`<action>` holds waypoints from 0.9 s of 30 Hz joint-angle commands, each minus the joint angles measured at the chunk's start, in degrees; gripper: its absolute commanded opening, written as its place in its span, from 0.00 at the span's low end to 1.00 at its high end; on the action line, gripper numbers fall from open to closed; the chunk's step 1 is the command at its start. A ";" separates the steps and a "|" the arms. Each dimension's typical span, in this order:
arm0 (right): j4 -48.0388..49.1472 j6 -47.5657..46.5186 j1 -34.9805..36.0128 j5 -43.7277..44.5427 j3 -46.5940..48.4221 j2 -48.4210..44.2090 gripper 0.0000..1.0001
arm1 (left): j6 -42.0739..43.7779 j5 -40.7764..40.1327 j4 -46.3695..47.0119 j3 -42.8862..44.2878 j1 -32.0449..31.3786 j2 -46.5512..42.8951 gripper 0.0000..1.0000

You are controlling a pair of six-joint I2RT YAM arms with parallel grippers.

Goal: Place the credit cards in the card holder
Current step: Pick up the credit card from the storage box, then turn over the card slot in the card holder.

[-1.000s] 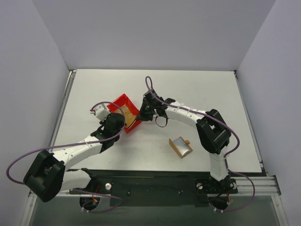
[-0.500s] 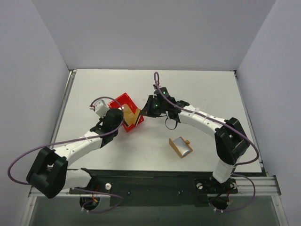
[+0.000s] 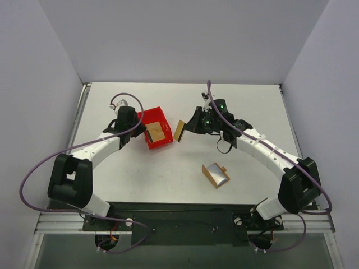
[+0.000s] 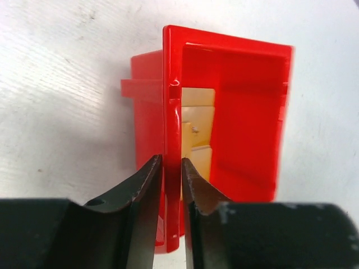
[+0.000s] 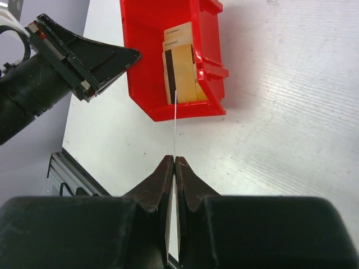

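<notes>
Several tan credit cards (image 3: 159,133) (image 5: 179,64) (image 4: 197,134) stand inside a red bin (image 3: 151,119) (image 5: 151,33) (image 4: 247,129) at the table's middle left. My right gripper (image 3: 189,128) (image 5: 174,159) is shut on one credit card (image 3: 180,130), which shows edge-on as a thin pale line (image 5: 174,123) just right of the bin and above the table. My left gripper (image 3: 137,126) (image 4: 171,162) straddles the bin's left wall, with only slim gaps on either side. The orange-tan card holder (image 3: 216,174) lies on the table, front right of centre, apart from both grippers.
The white table (image 3: 235,106) is walled at the back and sides. Its black front rail (image 3: 185,210) carries the arm bases. Purple cables loop off both arms. The left arm (image 5: 50,73) sits beside the bin in the right wrist view.
The bin has turned and shifted back a little. My right gripper has pulled away rightward with one card. My left arm swung back, its jaws loosening on the bin wall.
</notes>
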 commanded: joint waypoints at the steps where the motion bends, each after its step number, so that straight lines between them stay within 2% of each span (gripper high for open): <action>1: -2.62 -3.31 -0.99 0.50 -1.14 -4.60 0.00 | 4.61 10.56 -2.18 6.10 1.50 3.75 0.33; 4: -3.42 -4.80 -1.70 0.24 -2.28 -5.92 0.00 | 5.57 12.59 -3.50 7.25 1.58 5.34 0.46; 5: -3.59 -5.15 -1.96 -0.20 -2.46 -6.45 0.00 | 5.75 13.29 -3.59 7.51 1.58 5.34 0.57; 9: -3.59 -6.82 -4.07 -3.88 -3.25 -7.42 0.00 | 7.24 13.82 -5.26 8.83 1.58 3.59 0.71; 15: -3.59 -10.07 -7.41 -17.59 -2.47 -6.81 0.00 | 10.58 13.99 -8.26 9.63 1.58 -4.40 0.74; 19: -0.36 -9.03 -7.50 -26.91 -2.81 -5.49 0.00 | 10.94 25.49 2.10 4.62 1.50 -11.00 0.74; 20: 0.61 -8.41 -7.59 -29.45 -2.99 -5.05 0.00 | 9.54 30.56 8.38 2.09 1.41 -12.83 0.74; 23: 6.59 -4.63 -7.59 -34.20 -4.39 -4.61 0.00 | 5.68 39.19 20.27 -2.84 0.44 -15.30 0.74; 27: 16.25 2.13 -8.38 -38.69 -6.59 -4.08 0.00 | 4.26 44.48 25.49 -4.00 -2.63 -15.23 0.74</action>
